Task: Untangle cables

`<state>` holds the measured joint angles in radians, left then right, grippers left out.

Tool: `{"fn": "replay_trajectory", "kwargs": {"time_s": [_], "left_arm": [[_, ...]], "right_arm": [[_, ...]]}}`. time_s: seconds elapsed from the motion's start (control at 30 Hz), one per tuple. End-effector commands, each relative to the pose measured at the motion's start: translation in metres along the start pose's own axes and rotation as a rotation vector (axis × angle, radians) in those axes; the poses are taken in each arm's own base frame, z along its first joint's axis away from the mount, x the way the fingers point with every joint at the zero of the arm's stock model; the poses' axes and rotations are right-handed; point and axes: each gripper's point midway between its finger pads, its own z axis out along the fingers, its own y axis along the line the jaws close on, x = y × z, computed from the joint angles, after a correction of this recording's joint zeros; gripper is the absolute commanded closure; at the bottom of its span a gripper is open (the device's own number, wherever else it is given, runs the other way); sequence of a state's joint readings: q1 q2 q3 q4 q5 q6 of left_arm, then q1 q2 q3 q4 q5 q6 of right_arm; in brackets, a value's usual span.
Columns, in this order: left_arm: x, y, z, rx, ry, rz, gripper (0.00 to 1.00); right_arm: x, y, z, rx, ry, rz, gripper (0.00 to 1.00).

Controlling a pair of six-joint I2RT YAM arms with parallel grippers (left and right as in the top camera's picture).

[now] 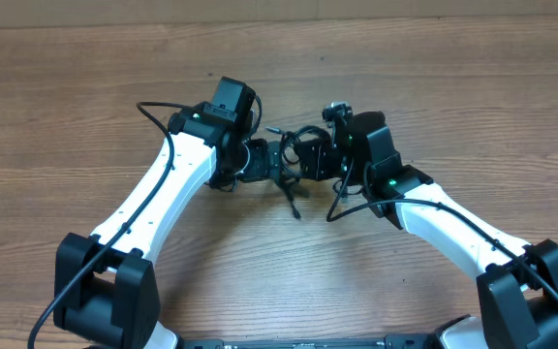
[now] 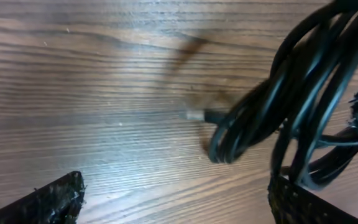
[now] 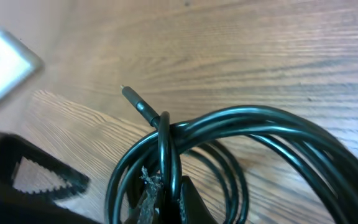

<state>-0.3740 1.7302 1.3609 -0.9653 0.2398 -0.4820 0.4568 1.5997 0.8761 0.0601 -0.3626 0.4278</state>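
We see our left tool (image 2: 173, 208) spread wide near the coiled cables (image 2: 235, 137), while our right tool (image 3: 160, 199) pinches that coil over the table (image 1: 85, 97).

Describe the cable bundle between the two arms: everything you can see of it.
The cables are thin, glossy black cords, rubbery-looking, wound in several loose overlapping loops over the wooden table, between both arms. A slim plug with a metal tip sticks out of the coil, and one loose end trails toward the robot. The right end effector is shut on a few strands; the left end effector stands open beside the coil, contact unclear.
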Motion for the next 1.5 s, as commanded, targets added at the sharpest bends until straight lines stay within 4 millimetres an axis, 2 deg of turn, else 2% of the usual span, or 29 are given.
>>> {"fn": "replay_trajectory", "kwargs": {"time_s": [0.0,0.07,0.17,0.27,0.37,0.57,0.73,0.93,1.23,1.27,1.33,1.37,1.4,1.47], "left_arm": [[0.005,-0.007,0.003,0.036,0.027,-0.066,0.05],[0.005,-0.008,0.003,0.037,0.026,-0.076,0.05],[0.007,-0.013,0.002,0.072,0.042,-0.058,0.13],[0.009,-0.033,-0.002,0.205,0.067,0.055,0.17],[0.011,-0.048,-0.012,0.35,0.095,0.122,0.13],[-0.001,-0.028,-0.021,0.38,0.089,0.05,0.01],[-0.013,-0.01,-0.02,0.323,0.048,0.014,0.01],[-0.016,-0.014,-0.019,0.326,0.032,0.027,0.0],[-0.021,-0.016,-0.02,0.333,0.016,-0.006,0.0],[-0.022,-0.016,-0.02,0.334,0.015,-0.013,0.04],[-0.024,-0.017,-0.02,0.337,0.01,-0.024,0.36],[-0.024,-0.018,-0.02,0.338,0.009,-0.025,0.44],[-0.024,-0.019,-0.02,0.339,0.008,-0.022,0.48],[-0.023,-0.02,-0.019,0.339,0.01,-0.017,0.49]], "right_arm": [[-0.013,0.022,-0.008,-0.084,-0.027,0.041,0.96],[-0.012,0.022,-0.008,-0.086,-0.025,0.041,0.96],[-0.011,0.02,-0.008,-0.078,-0.022,0.045,0.96],[-0.011,0.016,-0.008,-0.066,-0.019,0.047,0.96],[-0.01,0.009,-0.009,-0.043,-0.015,0.06,0.96],[-0.01,0.008,-0.009,-0.041,-0.014,0.063,0.96],[-0.011,0.026,-0.011,-0.137,-0.001,0.04,0.96],[-0.013,0.05,-0.016,-0.265,0.008,0.003,0.96],[-0.011,0.054,-0.017,-0.287,0.02,0.0,0.96],[-0.011,0.054,-0.017,-0.292,0.022,-0.001,0.96],[-0.01,0.055,-0.017,-0.298,0.025,-0.002,0.96],[-0.01,0.055,-0.017,-0.298,0.025,-0.001,0.96],[-0.01,0.055,-0.017,-0.298,0.025,-0.001,0.96],[-0.011,0.056,-0.017,-0.299,0.024,-0.002,0.96]]}}
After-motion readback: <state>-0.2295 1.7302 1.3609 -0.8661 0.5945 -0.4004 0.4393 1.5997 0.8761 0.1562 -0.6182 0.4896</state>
